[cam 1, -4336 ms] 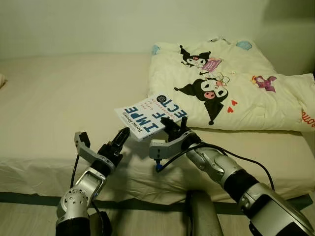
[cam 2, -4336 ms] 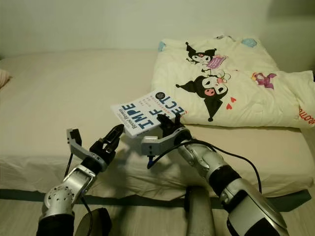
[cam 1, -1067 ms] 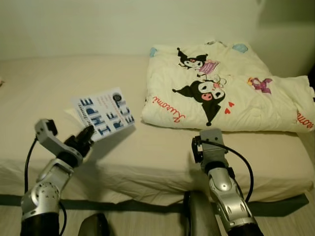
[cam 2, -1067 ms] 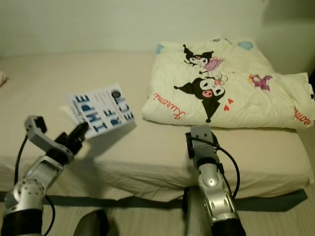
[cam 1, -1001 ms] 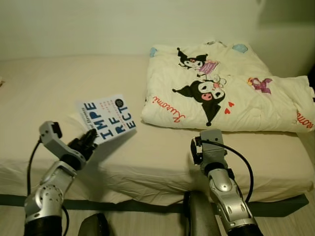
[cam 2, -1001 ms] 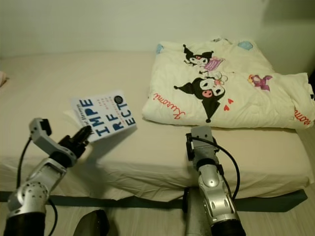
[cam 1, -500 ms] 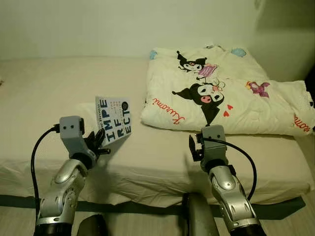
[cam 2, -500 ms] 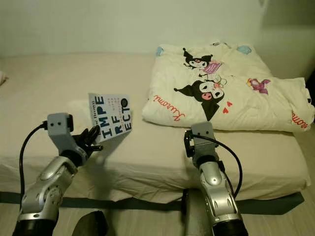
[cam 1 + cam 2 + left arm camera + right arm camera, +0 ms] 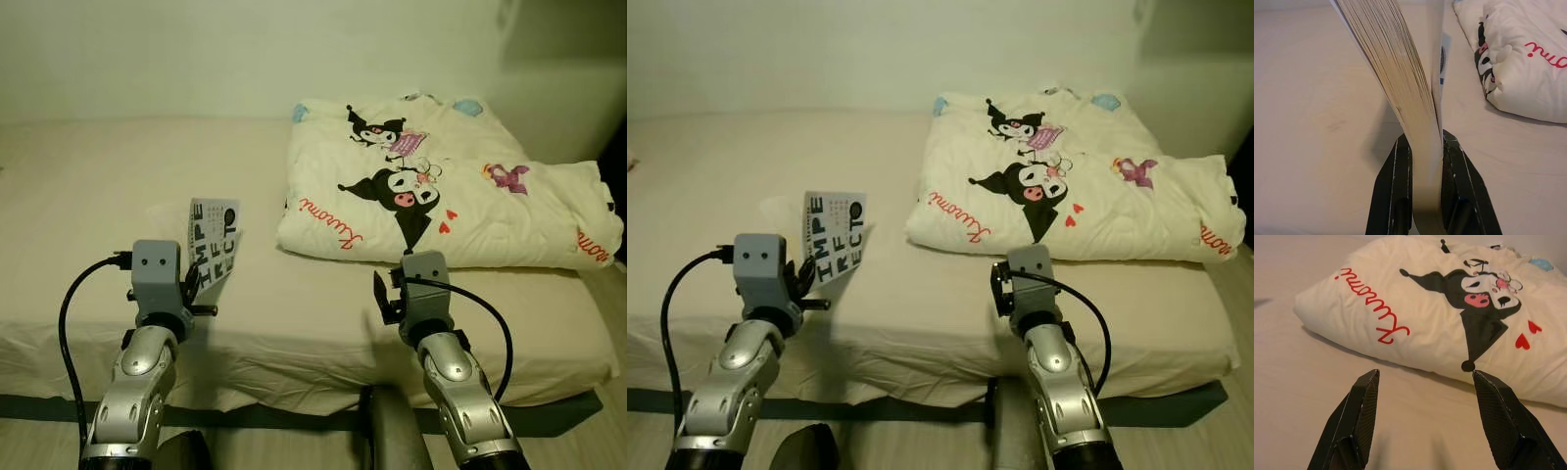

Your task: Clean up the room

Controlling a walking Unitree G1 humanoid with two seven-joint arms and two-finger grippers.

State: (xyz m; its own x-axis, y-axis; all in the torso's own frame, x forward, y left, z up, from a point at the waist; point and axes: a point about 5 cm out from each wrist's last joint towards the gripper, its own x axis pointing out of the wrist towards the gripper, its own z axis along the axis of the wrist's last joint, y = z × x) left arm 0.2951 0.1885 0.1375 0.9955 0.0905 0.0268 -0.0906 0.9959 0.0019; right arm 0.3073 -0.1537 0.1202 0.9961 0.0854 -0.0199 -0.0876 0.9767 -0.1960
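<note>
A white paperback book [image 9: 214, 246] with big blue letters stands on edge above the cream bed [image 9: 88, 186], held upright. My left gripper [image 9: 1422, 159] is shut on the book's [image 9: 1400, 93] lower edge, with one black finger on each side of the pages. My right gripper [image 9: 1425, 396] hangs open over the bed's front part, just short of the folded cartoon-print quilt [image 9: 1449, 318], with nothing between its fingers. Its wrist block [image 9: 423, 282] rises in front of the mattress edge.
The folded cream quilt [image 9: 431, 191] with black cartoon figures lies on the bed's right half. A pale wall [image 9: 196, 49] runs behind the bed. A dark band of bed frame [image 9: 294, 416] runs along the floor below the mattress edge.
The book passed from my right gripper to my left, which swung it left and turned it upright on edge. My right gripper let go, drew back and now hangs open.
</note>
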